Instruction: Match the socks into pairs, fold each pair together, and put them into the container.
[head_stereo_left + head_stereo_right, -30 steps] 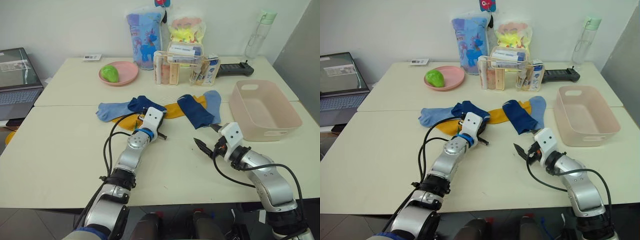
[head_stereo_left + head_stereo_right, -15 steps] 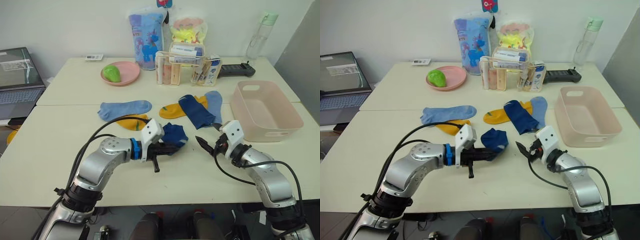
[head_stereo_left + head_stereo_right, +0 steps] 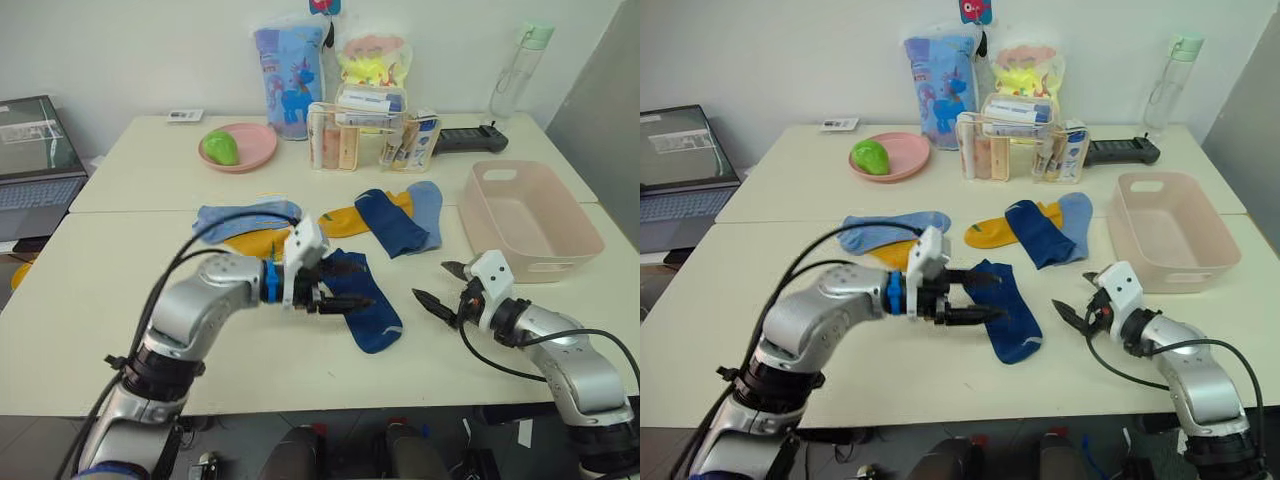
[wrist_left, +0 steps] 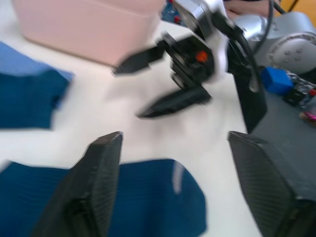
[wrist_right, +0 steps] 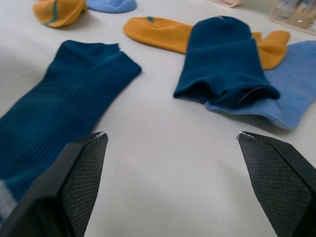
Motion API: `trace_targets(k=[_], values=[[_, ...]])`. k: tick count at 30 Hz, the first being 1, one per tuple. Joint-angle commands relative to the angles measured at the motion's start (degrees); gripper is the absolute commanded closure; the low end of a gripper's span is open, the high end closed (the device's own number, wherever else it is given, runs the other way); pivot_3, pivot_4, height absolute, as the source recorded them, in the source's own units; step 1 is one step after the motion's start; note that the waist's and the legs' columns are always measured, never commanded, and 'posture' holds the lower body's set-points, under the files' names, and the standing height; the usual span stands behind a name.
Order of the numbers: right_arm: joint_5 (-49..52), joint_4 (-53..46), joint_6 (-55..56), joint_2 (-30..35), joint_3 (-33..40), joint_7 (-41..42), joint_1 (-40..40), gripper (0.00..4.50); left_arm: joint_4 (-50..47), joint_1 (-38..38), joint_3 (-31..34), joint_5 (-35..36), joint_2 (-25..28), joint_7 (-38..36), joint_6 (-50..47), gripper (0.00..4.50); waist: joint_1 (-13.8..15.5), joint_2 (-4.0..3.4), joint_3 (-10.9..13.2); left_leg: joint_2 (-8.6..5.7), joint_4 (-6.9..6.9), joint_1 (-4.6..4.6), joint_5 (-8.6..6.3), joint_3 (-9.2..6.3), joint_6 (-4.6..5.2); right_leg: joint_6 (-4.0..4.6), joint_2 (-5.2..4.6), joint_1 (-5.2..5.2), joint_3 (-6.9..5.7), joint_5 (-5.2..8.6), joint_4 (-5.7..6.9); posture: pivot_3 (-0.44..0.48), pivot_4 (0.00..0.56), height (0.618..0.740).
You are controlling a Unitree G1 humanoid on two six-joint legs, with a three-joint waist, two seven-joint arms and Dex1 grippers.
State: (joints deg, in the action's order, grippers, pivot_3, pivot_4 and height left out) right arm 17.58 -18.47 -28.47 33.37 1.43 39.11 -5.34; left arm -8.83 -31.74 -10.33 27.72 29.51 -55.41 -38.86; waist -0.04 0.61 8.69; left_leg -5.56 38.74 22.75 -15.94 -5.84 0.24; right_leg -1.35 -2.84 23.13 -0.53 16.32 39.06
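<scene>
One navy sock [image 3: 368,312] lies stretched out flat near the table's front. My left gripper [image 3: 355,287] hovers open just over its cuff end, and nothing is held between the fingers [image 4: 94,187]. A little to the right of that sock my right gripper [image 3: 432,281] is open and empty. The second navy sock [image 3: 392,222] lies across a mustard sock [image 3: 345,220] and a light blue sock [image 3: 425,208]. Further left are another light blue sock [image 3: 235,217] and another mustard sock [image 3: 255,243]. The pale pink container [image 3: 575,235] stands empty at the right.
Along the back stand a pink plate [image 3: 255,157] with a green object, a clear organizer box [image 3: 365,135], two printed bags, a black device [image 3: 470,138] and a bottle [image 3: 515,70]. A laptop [image 3: 35,150] sits at far left.
My left gripper pulled a navy sock out of the pile toward the front, then opened; the sock now lies flat. My right gripper has shifted to the right.
</scene>
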Motion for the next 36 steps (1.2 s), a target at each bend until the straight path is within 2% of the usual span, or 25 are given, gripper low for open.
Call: trace_targets(k=[1, 5, 12, 14, 18, 21, 27, 28, 32, 36], values=[[3.3, -5.4, -2.7, 4.0, -3.3, 7.1, -0.1, 0.0, 18.1, -4.3, 1.2, -11.9, -3.4, 10.6, 15.3, 0.03, 0.2, 0.07, 0.0, 0.0, 0.02, -0.02, 0.0, -0.02, 0.01, 0.0, 0.0, -0.04, -0.03, 0.0, 0.01, 0.0, 0.15, 0.74], [2.9, -7.1, -3.3, 6.9, -11.1, 13.9, -2.8, 0.0, 35.2, -8.3, 1.0, -17.4, -7.9, 14.9, 25.0, 0.03, 0.1, 0.15, 0.1, 0.0, 0.02, 0.07, -0.01, 0.0, 0.01, -0.01, 0.0, 0.04, -0.02, 0.0, -0.05, 0.0, 0.15, 0.74], [-4.8, -0.7, 3.4, 4.9, -20.0, 15.3, -7.8, 0.0, 50.7, -13.5, 0.9, -22.8, -13.2, 16.4, 34.6, 0.03, 0.1, 0.31, 0.1, -0.03, 0.08, 0.13, 0.0, -0.04, 0.01, -0.01, -0.02, 0.07, -0.06, -0.01, -0.03, 0.0, 0.15, 0.74], [-7.2, 0.8, 5.5, 5.9, -21.0, 16.0, -7.7, 0.0, 52.7, -14.1, 0.6, -23.8, -13.5, 15.0, 35.3, 0.43, 0.0, 0.31, 0.1, -0.04, 0.08, 0.13, -0.01, -0.04, 0.0, -0.02, -0.03, 0.08, -0.06, -0.01, -0.02, 0.0, 0.15, 0.74], [-9.6, 2.7, 9.6, 7.6, -20.5, 16.6, -7.3, 0.9, 50.9, -12.6, 0.1, -24.1, -12.9, 10.3, 33.6, 1.61, 0.0, 0.31, 0.1, -0.05, 0.08, 0.13, 0.0, -0.03, 0.0, -0.02, -0.04, 0.09, -0.06, -0.01, -0.01, 0.0, 0.15, 0.74], [-10.2, 3.3, 11.3, 7.5, -20.2, 16.7, -7.3, 2.05, 50.0, -11.7, 0.2, -24.9, -12.3, 9.4, 32.8, 2.69, 0.0, 0.31, 0.1, -0.04, 0.09, 0.11, 0.0, -0.04, 0.0, -0.02, -0.04, 0.09, -0.06, -0.01, 0.02, 0.0, 0.15, 0.74], [-10.5, 4.1, 13.7, 7.7, -19.4, 17.7, -7.7, 4.14, 45.9, -8.4, 0.0, -25.2, -11.1, 7.6, 31.2, 4.5, 0.0, 0.3, 0.1, -0.04, 0.09, 0.09, 0.0, -0.04, 0.0, -0.01, -0.04, 0.08, -0.05, -0.01, 0.03, 0.0, 0.15, 0.74], [-10.4, 4.3, 14.1, 7.8, -19.0, 18.0, -7.8, 4.46, 44.9, -7.8, 0.3, -25.1, -11.1, 7.9, 31.1, 4.5, 0.0, 0.3, 0.1, -0.04, 0.09, 0.09, 0.0, -0.04, 0.0, -0.02, -0.04, 0.08, -0.05, -0.01, 0.03, 0.0, 0.15, 0.74], [-10.6, 5.2, 16.2, 7.8, -18.0, 18.3, -8.4, 4.46, 40.7, -5.5, 2.8, -23.9, -11.5, 11.8, 29.1, 4.5, 0.0, 0.3, 0.1, -0.03, 0.09, 0.09, 0.0, -0.04, 0.0, -0.02, -0.03, 0.08, -0.05, -0.01, 0.03, 0.0, 0.15, 0.74], [-9.0, 6.1, 18.0, 7.2, -17.2, 20.3, -9.5, 4.46, 32.9, -0.9, 3.4, -22.3, -10.7, 11.9, 24.3, 4.5, -0.2, 0.29, 0.1, -0.01, 0.08, 0.08, 0.0, -0.05, -0.01, -0.01, -0.02, 0.08, -0.05, -0.01, 0.05, 0.0, 0.15, 0.74]])
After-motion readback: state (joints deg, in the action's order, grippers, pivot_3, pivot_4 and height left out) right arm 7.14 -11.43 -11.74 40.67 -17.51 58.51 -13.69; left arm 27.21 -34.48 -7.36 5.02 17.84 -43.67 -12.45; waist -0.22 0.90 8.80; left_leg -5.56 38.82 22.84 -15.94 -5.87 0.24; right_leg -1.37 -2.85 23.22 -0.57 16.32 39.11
